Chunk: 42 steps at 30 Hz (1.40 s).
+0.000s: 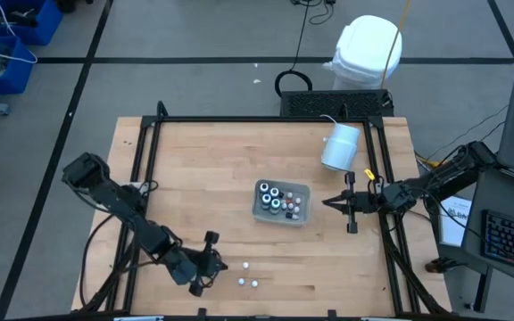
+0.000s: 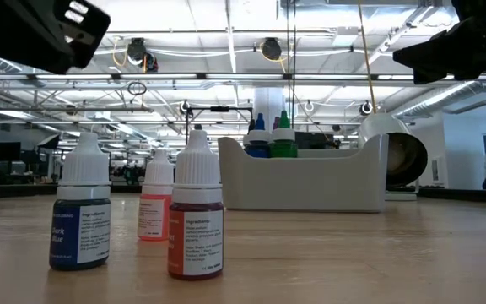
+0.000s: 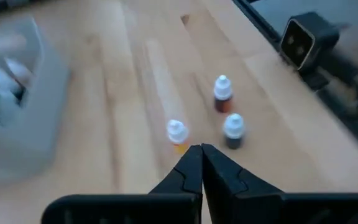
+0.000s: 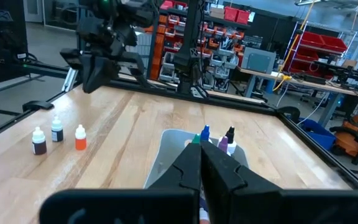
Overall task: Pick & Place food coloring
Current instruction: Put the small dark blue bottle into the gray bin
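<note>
1. Wooden plank table (image 1: 239, 160), pale grain, black frame rails around it.
2. Grey rectangular plastic tray (image 1: 263, 212) mid-table holds several small bottles (image 1: 279, 201), dark round ones with white, blue or green tops.
3. Three tiny dropper bottles stand loose near the front edge: blue bottle (image 2: 80, 219), red bottle (image 2: 197, 226), orange bottle (image 2: 153, 207); white conical caps, paper labels.
4. White cylinder (image 1: 340, 147) lies on its side behind the tray.
5. Left gripper (image 1: 212, 265) just beside the loose bottles, jaws clenched, holding nothing.
6. Right gripper (image 1: 335, 204) right of the tray, jaws clenched, empty.
</note>
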### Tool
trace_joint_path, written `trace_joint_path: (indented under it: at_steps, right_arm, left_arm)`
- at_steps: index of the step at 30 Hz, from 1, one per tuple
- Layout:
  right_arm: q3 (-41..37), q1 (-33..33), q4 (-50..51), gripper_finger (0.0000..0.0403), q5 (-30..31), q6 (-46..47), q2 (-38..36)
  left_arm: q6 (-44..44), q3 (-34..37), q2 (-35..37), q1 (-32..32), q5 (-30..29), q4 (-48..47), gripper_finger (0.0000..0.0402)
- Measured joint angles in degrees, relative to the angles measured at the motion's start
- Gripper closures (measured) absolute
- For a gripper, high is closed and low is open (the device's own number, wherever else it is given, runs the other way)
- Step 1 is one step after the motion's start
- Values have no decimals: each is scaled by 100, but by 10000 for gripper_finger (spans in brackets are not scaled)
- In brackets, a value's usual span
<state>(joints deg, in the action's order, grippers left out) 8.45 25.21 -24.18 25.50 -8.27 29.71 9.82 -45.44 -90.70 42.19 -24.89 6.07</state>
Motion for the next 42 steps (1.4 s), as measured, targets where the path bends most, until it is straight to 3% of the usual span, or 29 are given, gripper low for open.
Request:
trace_joint_path:
  at_steps: [5, 8, 15, 23, 33, 37, 42]
  right_arm:
    - [0, 0, 2, 403, 0, -9, 0]
    - [0, 0, 2, 403, 0, -9, 0]
    - [0, 0, 0, 403, 0, -9, 0]
    - [0, 0, 2, 403, 0, 3, 0]
    - [0, 0, 1, 403, 0, 8, 0]
    - [0, 0, 2, 403, 0, 9, 0]
    - [0, 0, 1, 403, 0, 28, -2]
  left_arm:
    - [-1719, 485, -4, -108, 61, 1379, 397]
    - [-2016, 648, 0, -285, 352, 2124, 391]
    - [-824, 672, 0, -785, 703, 1934, 396]
    - [-101, 672, 0, -836, 747, 1900, 376]
    - [-60, 672, -7, -466, 307, 2372, 387]
    - [0, 667, -32, -209, 203, 2434, 357]
    - [114, 367, -599, -83, 85, 2573, 284]
